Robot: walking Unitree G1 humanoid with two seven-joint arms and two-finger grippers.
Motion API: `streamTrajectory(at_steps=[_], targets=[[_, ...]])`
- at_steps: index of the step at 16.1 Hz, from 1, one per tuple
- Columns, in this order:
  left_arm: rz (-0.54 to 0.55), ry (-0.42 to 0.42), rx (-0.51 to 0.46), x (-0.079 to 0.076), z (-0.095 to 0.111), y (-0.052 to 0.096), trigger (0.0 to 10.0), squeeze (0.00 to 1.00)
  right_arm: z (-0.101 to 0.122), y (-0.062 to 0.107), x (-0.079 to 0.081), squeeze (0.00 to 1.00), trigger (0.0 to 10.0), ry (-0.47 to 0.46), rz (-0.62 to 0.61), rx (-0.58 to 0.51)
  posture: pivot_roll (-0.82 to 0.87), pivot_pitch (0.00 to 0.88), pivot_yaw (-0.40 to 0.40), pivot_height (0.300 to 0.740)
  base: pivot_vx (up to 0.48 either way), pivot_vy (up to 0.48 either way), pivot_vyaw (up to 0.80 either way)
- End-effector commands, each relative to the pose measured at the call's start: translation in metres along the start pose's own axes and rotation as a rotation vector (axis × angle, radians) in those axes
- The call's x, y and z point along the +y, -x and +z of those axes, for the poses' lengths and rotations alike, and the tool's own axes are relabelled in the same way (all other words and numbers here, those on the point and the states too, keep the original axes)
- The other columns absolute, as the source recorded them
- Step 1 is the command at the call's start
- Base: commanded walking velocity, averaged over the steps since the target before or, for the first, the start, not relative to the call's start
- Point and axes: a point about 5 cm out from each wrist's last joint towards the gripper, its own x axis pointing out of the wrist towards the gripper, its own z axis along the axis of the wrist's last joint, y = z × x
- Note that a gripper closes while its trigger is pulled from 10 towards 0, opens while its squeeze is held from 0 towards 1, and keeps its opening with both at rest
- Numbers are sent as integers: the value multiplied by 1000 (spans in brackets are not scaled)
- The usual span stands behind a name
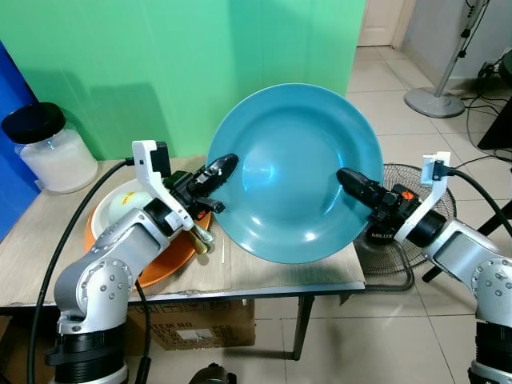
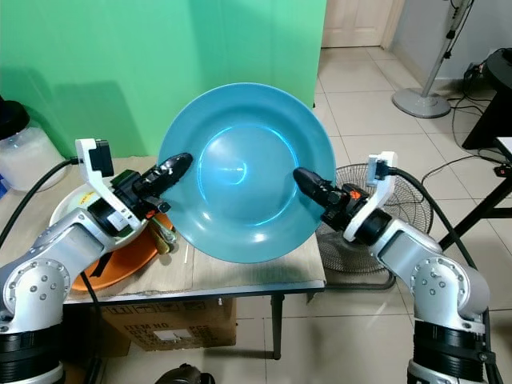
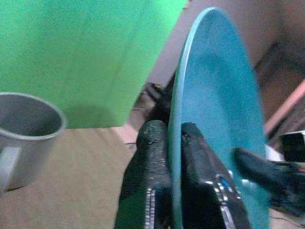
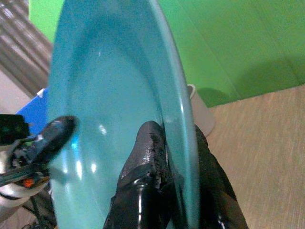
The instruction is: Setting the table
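Note:
A large teal plate (image 1: 292,172) is held tilted upright above the table's right part, its hollow side facing me. My left gripper (image 1: 222,170) is shut on the plate's left rim, one finger on each side of the rim (image 3: 174,157). On the opposite rim my right gripper (image 1: 352,182) is shut the same way, its fingers (image 4: 152,157) pinching the edge. A grey metal mug (image 3: 26,136) stands on the table behind the plate.
On the left of the wooden table (image 1: 272,272) a white plate rests on an orange plate (image 1: 164,264), with utensils (image 1: 200,238) beside them. A white jar with a black lid (image 1: 48,148) stands far left. A floor fan (image 1: 392,240) sits right of the table, a cardboard box (image 1: 192,324) beneath.

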Motion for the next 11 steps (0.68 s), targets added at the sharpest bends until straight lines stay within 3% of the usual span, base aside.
streamTrajectory(at_steps=[1, 6, 7, 8, 11], targets=[[-3, -14, 7, -6, -1, -5, 10000, 1000, 0, -7, 13, 0, 0, 7, 64, 6, 56, 0, 61, 740, 0, 0, 0], [-10, -32, -25, -11, 4, 2, 10000, 1000, 10, 3, 2, 0, 0, -12, -8, -59, 69, 0, 47, 740, 0, 0, 0], [-13, -34, -29, -11, 5, 2, 10000, 776, 11, 4, 1, 0, 0, -9, -17, -60, 69, 0, 49, 740, 0, 0, 0], [-13, -36, -35, -12, 7, 4, 10000, 0, 13, 7, -1, 0, 0, -6, -38, -72, 69, 0, 52, 740, 0, 0, 0], [-7, -63, -33, -10, 12, 9, 10000, 0, 16, 19, -7, 0, 0, -42, -85, -130, 71, 0, 60, 740, 0, 0, 0]])
